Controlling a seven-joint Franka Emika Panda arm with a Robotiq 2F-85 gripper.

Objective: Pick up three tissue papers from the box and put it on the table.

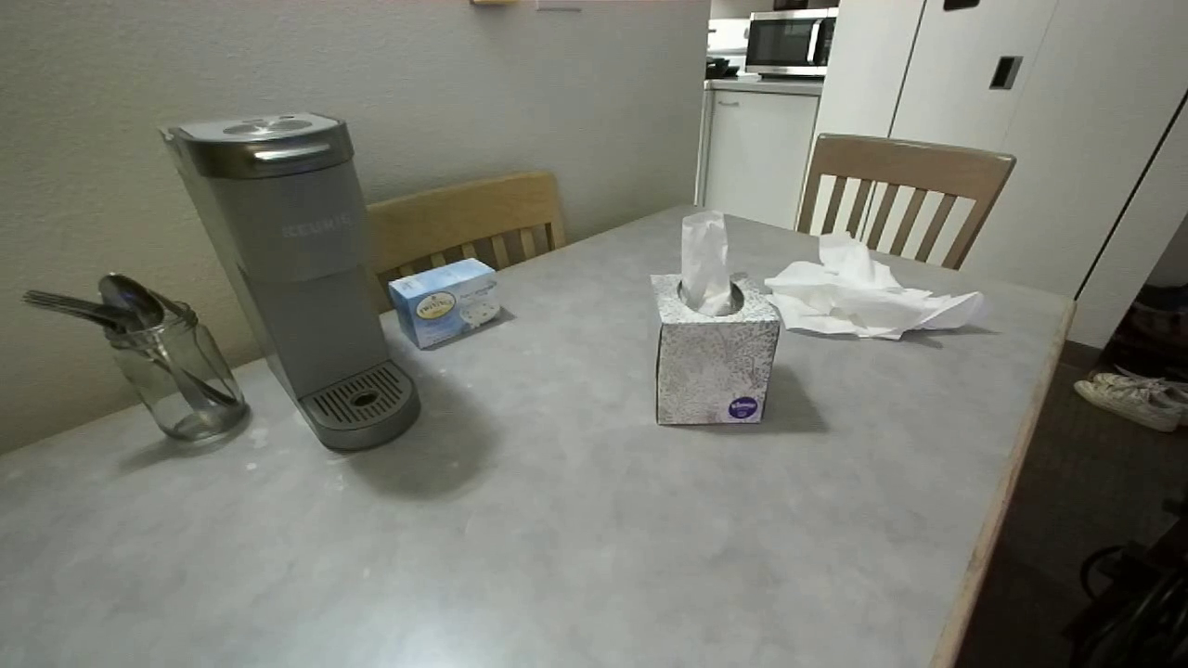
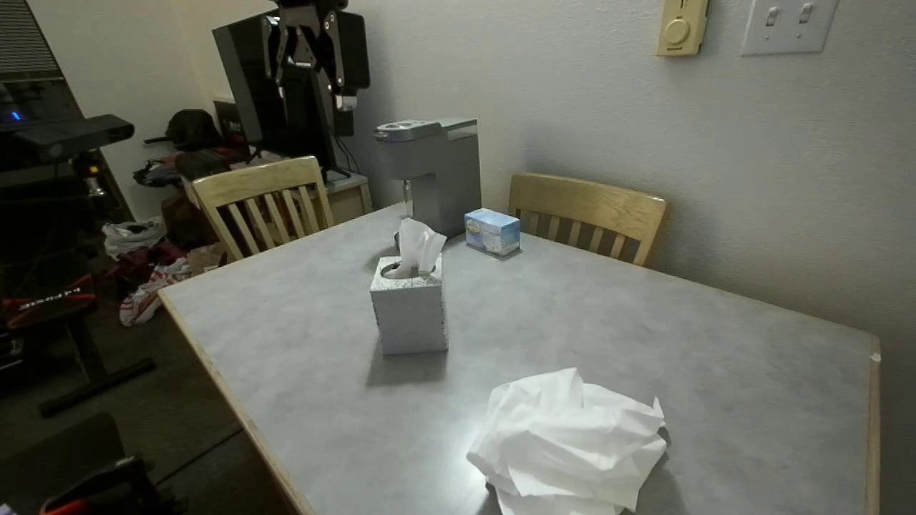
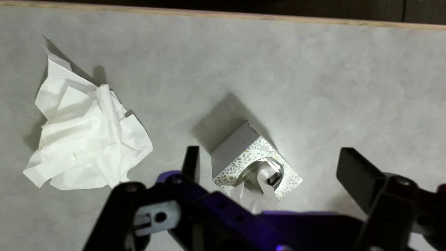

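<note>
The tissue box (image 1: 715, 371) stands upright on the grey table (image 1: 557, 520). It also shows in an exterior view (image 2: 411, 318) and in the wrist view (image 3: 228, 151). A white tissue (image 1: 705, 264) sticks up from its round opening; it shows too in an exterior view (image 2: 418, 247). Crumpled white tissue papers (image 1: 858, 292) lie in a pile on the table beside the box, also seen in an exterior view (image 2: 569, 443) and the wrist view (image 3: 87, 136). My gripper (image 3: 270, 165) is open and empty, its fingers wide apart above the box. It hangs high in an exterior view (image 2: 313, 104), apart from the tissue.
A grey coffee maker (image 1: 311, 278), a glass jar (image 1: 176, 371) with cutlery and a flat light-blue box (image 1: 450, 301) stand along the wall side. Wooden chairs (image 1: 910, 176) stand at the table, one against the wall side (image 2: 587, 207). The table's wooden edge (image 3: 223, 14) crosses the wrist view.
</note>
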